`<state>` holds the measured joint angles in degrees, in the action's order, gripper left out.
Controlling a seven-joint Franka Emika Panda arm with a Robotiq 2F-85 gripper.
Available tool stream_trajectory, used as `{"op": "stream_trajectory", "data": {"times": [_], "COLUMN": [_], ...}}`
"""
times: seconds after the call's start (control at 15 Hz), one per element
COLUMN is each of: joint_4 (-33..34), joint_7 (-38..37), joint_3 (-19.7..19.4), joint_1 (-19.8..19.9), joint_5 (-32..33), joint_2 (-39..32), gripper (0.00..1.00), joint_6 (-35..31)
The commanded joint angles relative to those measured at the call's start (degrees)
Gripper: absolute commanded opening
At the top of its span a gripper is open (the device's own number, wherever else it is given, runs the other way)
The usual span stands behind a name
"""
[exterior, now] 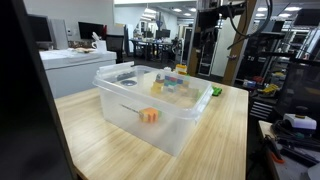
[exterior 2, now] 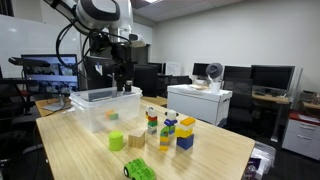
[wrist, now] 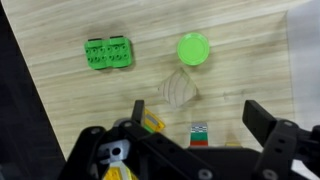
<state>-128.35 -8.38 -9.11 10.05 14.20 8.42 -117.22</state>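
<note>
My gripper (wrist: 198, 118) is open and empty, high above the wooden table (wrist: 240, 70). It also shows in both exterior views (exterior 2: 122, 78) (exterior: 207, 20). In the wrist view, a green toy car (wrist: 108, 52), a green round piece (wrist: 193, 48) and a pale wooden block (wrist: 178, 90) lie on the table below it. A red-and-green block (wrist: 199, 133) stands between the fingers' line of sight, and a yellow block (wrist: 152, 124) is by the left finger. In an exterior view the blocks stand in small stacks (exterior 2: 168, 130) next to a clear plastic bin (exterior 2: 100, 110).
The clear bin (exterior: 150, 100) holds an orange block (exterior: 149, 115). A green toy car (exterior 2: 140, 170) lies near the table's front edge. A white cabinet (exterior 2: 200, 103), desks, monitors and office chairs surround the table.
</note>
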Motion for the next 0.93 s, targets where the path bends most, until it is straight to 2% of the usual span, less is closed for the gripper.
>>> {"op": "stream_trajectory", "data": {"times": [0.0, 0.27, 0.53, 0.87], "joint_4": [-4.9, -11.3, -17.3, -18.2], "joint_7": [-1.4, -2.9, -7.9, -14.4], "joint_3": [-0.2, 0.5, 1.6, 2.4], "joint_1": [0.7, 0.3, 0.3, 0.2], "joint_5": [1.2, 4.2, 10.0, 13.5], "joint_2": [-0.5, -0.9, -1.2, -5.0], "gripper": [1.00, 1.00, 1.00, 1.00], "joint_6": [-2.6, -6.8, -11.0, -16.4]}}
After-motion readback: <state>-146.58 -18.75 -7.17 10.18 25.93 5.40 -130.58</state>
